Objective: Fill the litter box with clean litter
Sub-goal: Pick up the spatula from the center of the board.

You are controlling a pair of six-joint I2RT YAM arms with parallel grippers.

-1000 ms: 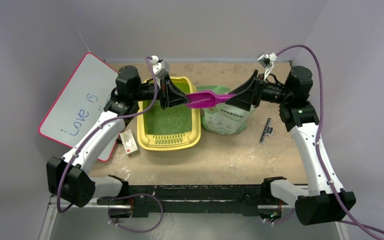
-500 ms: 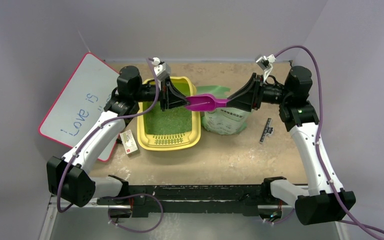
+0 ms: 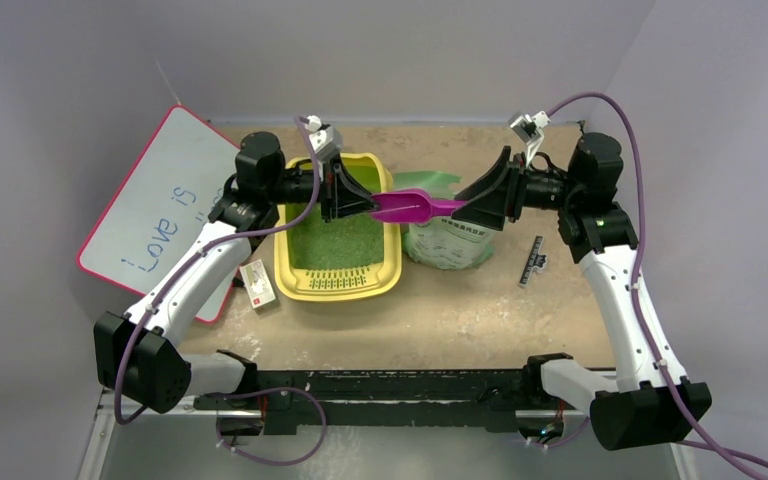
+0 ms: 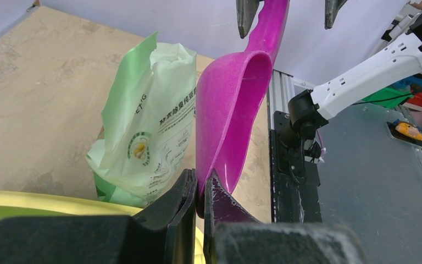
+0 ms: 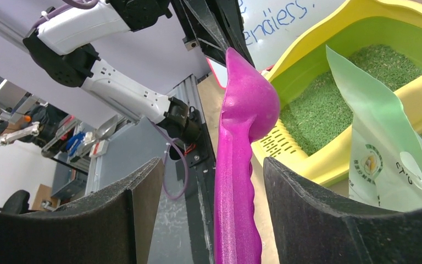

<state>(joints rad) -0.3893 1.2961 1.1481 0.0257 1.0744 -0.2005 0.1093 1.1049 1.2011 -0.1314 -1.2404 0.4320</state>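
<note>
Now: the purple plastic scoop [image 3: 405,207] is held in the air above the sandy-brown table [image 3: 460,310].
My left hand [image 4: 200,184] is pinched together on the tip of the scoop's bowl. My right hand [image 5: 213,162] stands apart around the ribbed handle (its wrist view shows gaps on both sides). The bowl end is over the right rim of the yellow rectangular plastic litter tray [image 3: 283,250], and the handle is over the pale green crinkled printed bag [image 3: 450,240]. Fine green litter granules [image 3: 345,245] cover the tray floor, just left of the bag.
</note>
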